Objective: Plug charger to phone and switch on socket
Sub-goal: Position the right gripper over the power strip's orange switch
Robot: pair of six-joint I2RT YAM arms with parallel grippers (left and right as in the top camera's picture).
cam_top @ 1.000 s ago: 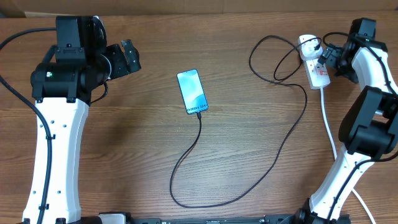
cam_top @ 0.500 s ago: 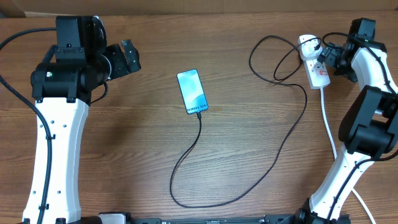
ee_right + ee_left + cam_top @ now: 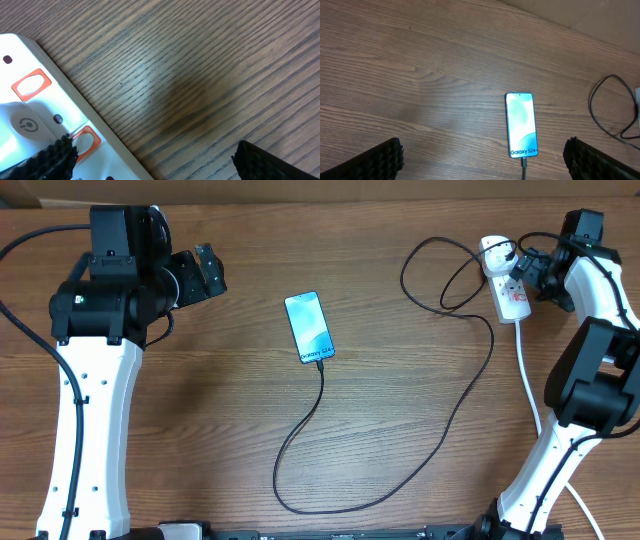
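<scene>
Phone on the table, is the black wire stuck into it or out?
In. The black wire runs straight into the short bottom edge of the phone, with no gap showing from overhead.

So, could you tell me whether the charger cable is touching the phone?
Touching: the left wrist view shows the charger cable plugged into the phone at its bottom edge.

Table [image 3: 200, 410]: wood-grain, matt, fine ridged lines. Phone [image 3: 309, 326]: glossy smooth screen. Socket [image 3: 50, 100]: smooth white plastic, slight sheen. Charger [image 3: 322, 380]: matt black cable. Arm shells [image 3: 85, 420]: smooth white plastic.
</scene>
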